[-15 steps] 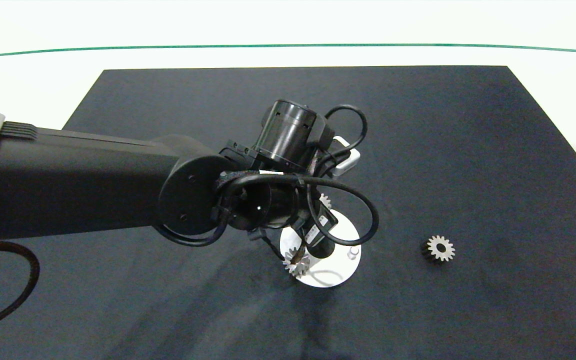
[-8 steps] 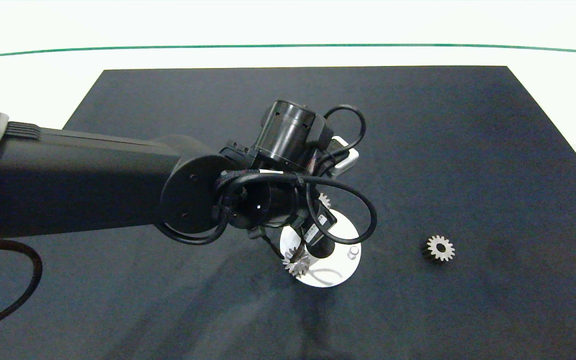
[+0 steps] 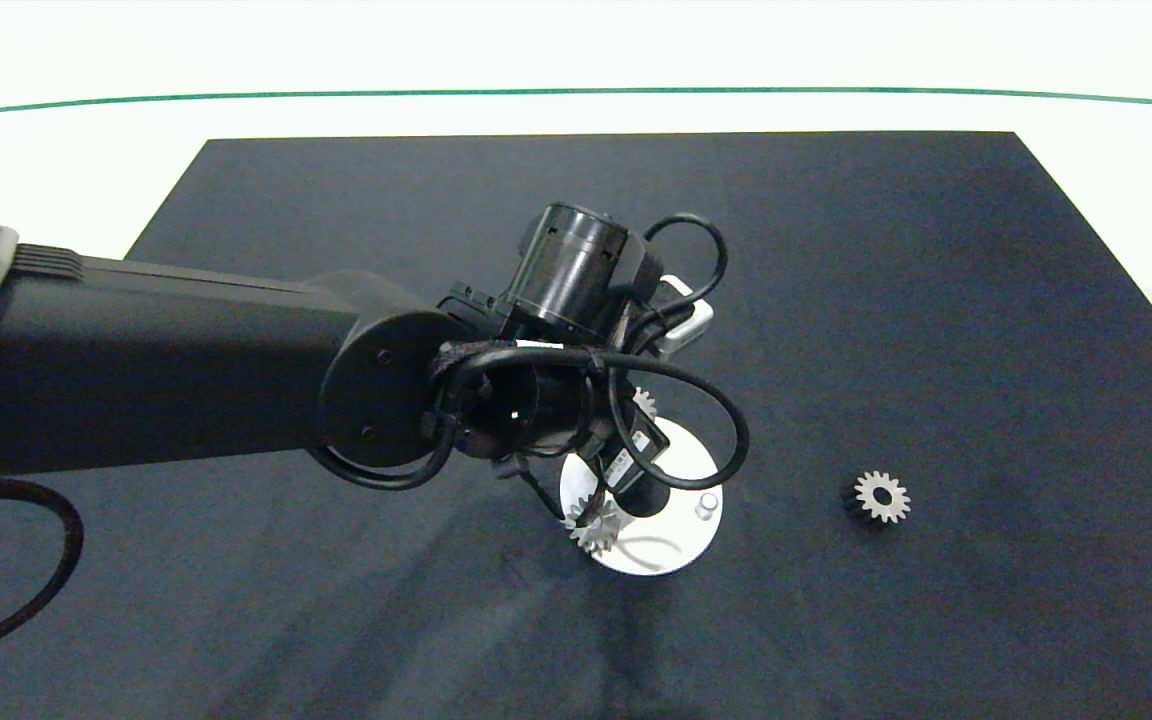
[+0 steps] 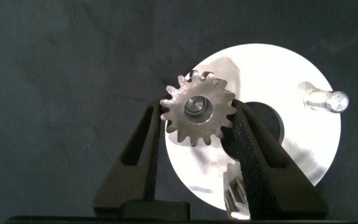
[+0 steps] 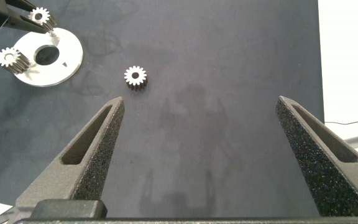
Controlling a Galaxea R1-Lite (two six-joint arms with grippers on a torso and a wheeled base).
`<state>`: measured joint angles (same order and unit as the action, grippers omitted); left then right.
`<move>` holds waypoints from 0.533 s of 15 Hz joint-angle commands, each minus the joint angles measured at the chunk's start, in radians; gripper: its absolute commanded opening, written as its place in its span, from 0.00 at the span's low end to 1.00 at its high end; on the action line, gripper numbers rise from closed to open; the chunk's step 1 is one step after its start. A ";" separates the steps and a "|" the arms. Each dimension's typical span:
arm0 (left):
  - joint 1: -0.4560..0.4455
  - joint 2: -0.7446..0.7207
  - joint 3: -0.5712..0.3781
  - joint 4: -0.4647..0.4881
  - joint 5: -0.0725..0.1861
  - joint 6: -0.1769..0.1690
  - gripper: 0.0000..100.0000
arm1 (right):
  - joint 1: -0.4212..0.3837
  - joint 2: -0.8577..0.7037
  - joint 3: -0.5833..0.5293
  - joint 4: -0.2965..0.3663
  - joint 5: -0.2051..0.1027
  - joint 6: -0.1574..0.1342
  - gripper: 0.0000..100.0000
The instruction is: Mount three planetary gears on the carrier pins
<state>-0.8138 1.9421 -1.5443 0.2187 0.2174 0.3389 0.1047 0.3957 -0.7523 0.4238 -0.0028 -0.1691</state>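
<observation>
- I am seeing the left gripper [image 4: 197, 115] pinching a gear [image 4: 198, 112] by its teeth, one finger [image 4: 138, 149] on each side, the gear lying flat between the tips.
- That held gear is sitting over the disc [image 4: 303, 155], with a pin showing inside its centre hole; I cannot tell whether it is seated all the way down.
- A bare pin [image 4: 322, 99] is standing free on the disc, away from the fingers.
- A second gear [image 4: 236, 198] is showing partly behind one finger, at the disc's edge; from the head view it [image 3: 593, 527] is sitting at the disc's near-left rim.
- In the head view the left arm [image 3: 186, 370] is reaching in from the left and covering much of the disc [image 3: 676, 550]; the bare pin [image 3: 705, 505] is showing on the disc's right side.
- The third gear [image 3: 880, 496] is lying loose on the dark mat [image 3: 936, 300], well apart from the disc, to its right.
- The right gripper [image 5: 201, 149] is hanging spread wide and gripping nothing, above bare mat, with the loose gear [image 5: 135, 76] and the disc [image 5: 67, 65] beyond it.
</observation>
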 commanded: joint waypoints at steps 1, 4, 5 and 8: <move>0.001 -0.003 0.001 0.001 0.000 0.000 0.04 | 0.001 0.002 0.001 0.003 0.000 -0.001 1.00; -0.001 0.003 -0.007 0.001 0.002 -0.001 0.04 | 0.001 0.000 -0.001 0.003 0.000 -0.001 1.00; -0.002 0.004 -0.005 0.001 0.002 -0.001 0.04 | 0.001 0.000 0.001 0.003 0.000 -0.001 1.00; -0.002 0.006 0.000 -0.001 0.000 -0.001 0.04 | 0.001 0.000 0.001 0.003 0.000 -0.001 1.00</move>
<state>-0.8177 1.9460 -1.5474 0.2179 0.2168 0.3353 0.1047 0.3957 -0.7523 0.4238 -0.0032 -0.1691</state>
